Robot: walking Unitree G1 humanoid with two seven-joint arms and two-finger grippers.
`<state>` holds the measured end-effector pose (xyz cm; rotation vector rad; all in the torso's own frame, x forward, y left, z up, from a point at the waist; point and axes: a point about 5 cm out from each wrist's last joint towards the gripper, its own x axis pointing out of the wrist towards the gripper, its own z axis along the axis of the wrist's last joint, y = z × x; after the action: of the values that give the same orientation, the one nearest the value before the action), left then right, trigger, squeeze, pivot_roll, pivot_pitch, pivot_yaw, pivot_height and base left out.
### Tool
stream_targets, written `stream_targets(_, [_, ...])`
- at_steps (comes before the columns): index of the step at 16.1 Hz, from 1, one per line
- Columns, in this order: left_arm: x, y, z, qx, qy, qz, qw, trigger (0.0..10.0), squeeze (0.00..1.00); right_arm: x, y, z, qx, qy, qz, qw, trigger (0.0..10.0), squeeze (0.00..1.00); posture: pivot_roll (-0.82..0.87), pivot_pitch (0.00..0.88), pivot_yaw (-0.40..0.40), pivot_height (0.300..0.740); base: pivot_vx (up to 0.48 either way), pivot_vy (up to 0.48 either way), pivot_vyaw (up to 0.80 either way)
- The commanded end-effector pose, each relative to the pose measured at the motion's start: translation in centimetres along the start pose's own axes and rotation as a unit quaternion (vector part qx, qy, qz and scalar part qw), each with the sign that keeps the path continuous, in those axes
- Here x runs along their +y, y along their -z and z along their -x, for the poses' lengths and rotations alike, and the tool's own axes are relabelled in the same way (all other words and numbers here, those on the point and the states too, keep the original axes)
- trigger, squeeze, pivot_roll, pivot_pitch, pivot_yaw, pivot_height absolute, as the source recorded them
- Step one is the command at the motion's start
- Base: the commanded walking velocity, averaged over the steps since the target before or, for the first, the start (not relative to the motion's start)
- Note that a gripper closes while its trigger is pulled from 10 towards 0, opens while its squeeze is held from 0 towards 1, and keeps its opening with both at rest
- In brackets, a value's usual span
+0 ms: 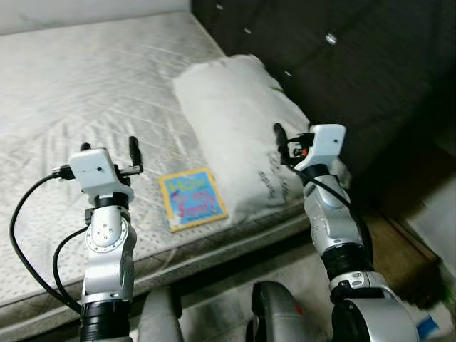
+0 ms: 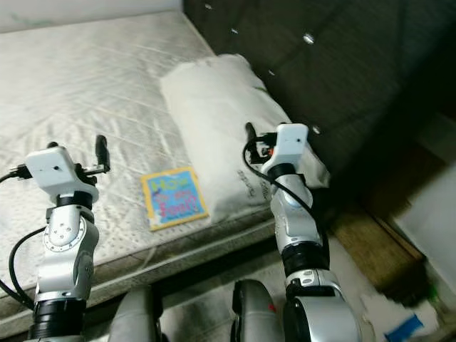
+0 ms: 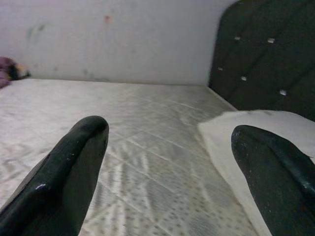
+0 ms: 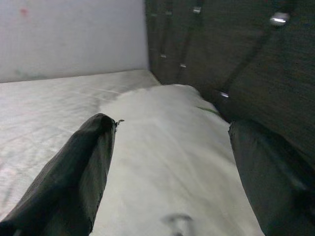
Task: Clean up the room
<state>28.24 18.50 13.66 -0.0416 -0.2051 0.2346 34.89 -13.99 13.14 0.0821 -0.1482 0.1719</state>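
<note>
A small blue and yellow picture book (image 1: 192, 197) lies flat on the grey mattress (image 1: 85, 85) near its front edge. Beside it, to the right, a white pillow (image 1: 235, 121) rests against the headboard. My left gripper (image 1: 109, 148) is raised over the mattress just left of the book, open with nothing between its fingers (image 3: 74, 162). My right gripper (image 1: 296, 139) hovers above the near end of the pillow (image 4: 167, 162), also open and empty.
A dark tufted headboard (image 1: 342, 64) stands along the right of the bed. A pale wall (image 3: 123, 39) runs behind it. A purple thing (image 3: 10, 69) lies at the mattress's far corner. Brown floor and a blue item (image 2: 402, 329) are at lower right.
</note>
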Motion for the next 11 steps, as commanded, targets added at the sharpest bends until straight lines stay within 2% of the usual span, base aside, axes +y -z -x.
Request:
stream_targets(1, [-0.19, 0.25, 0.06, 0.009, 0.005, -0.002, 1.0, 10.0, 0.0, -0.06, -0.44, 0.04, -0.014, -0.006, 0.009, 1.0, 10.0, 0.0, 0.01, 0.0, -0.004, 0.659, 0.0, 0.0, 0.0])
stream_targets(7, [-0.56, 0.35, -0.22, 0.009, 0.011, 0.001, 1.0, 10.0, 0.0, 0.13, -0.65, -0.27, -0.019, -0.017, 0.005, 1.0, 10.0, 0.0, 0.02, 0.0, -0.012, 0.74, 0.0, 0.0, 0.0])
stream_targets(11, [-0.69, 0.47, -0.25, 0.011, 0.012, 0.003, 1.0, 10.0, 0.0, 0.01, -0.7, -0.42, -0.018, -0.019, 0.009, 1.0, 10.0, 0.0, 0.02, 0.0, -0.016, 0.74, 0.0, 0.0, 0.0])
